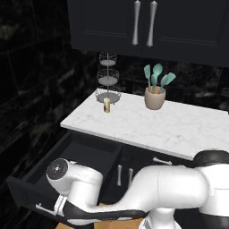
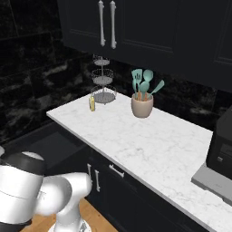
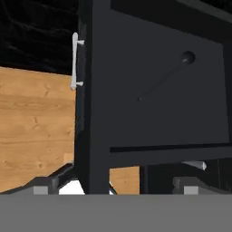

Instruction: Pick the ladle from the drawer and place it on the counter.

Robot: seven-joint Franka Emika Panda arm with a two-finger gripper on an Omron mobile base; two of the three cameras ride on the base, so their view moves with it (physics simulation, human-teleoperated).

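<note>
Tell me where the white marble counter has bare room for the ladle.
The white marble counter is bare along its front edge and across the middle, from the beige utensil crock forward. In the right base view, it stays bare to the right up to the dark appliance. The back left corner is crowded: wire tiered stand, small yellow bottle.

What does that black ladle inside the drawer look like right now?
The ladle is slim and matte black, almost blending into the floor of the open drawer. It has a small round bowl at one end and a thin straight handle running diagonally away from it. It lies flat on the drawer bottom, alone; nothing grips it.
</note>
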